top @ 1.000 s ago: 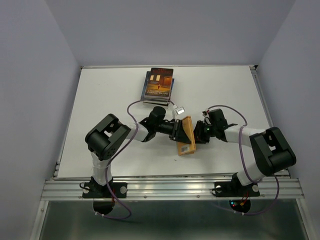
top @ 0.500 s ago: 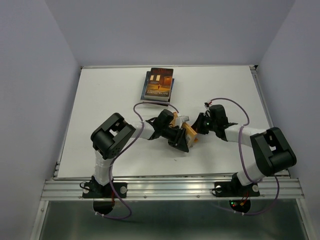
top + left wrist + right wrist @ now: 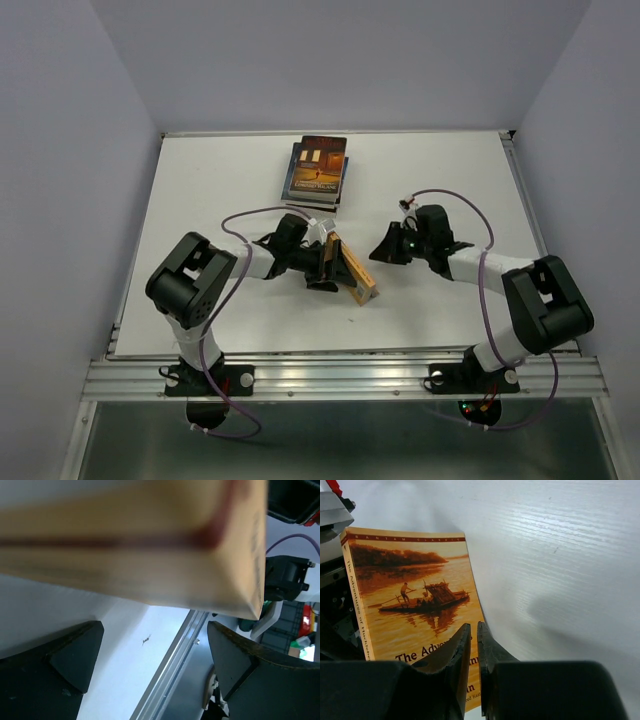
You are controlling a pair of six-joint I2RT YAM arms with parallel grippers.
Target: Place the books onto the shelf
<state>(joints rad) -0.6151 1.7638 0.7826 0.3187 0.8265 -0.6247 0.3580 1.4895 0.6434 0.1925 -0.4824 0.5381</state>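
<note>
- two grippers, one loose book: the "adventures of huckleberry finn" paperback stands tilted on its lower edge at centre frame of the top view, between the two arms.
- left gripper: jaws wide apart with the book's edge between them, nothing clamped. the book seems to lean on this gripper, though contact cannot be confirmed.
- right gripper: fingers pressed together, empty, just short of the front cover.
- stack of paperbacks: lies flat at upper centre of the white table, well apart from both grippers.
- no shelf shows in any view.
- step in hand, as judged: securing the tilted book before carrying it off.
- to do it well: bring the left jaws in squarely across the closed pages near the spine. use the right gripper only to steady the cover, as a push would likely topple the book.
- right wrist only: cover art of a raft on a sunset river, the title lettering, and a "bantam classic" band.
- left wrist only: the free gap at each finger, with the book a blurred tan slab overhead.
- top view only: the stack and both arms' layout.
</note>
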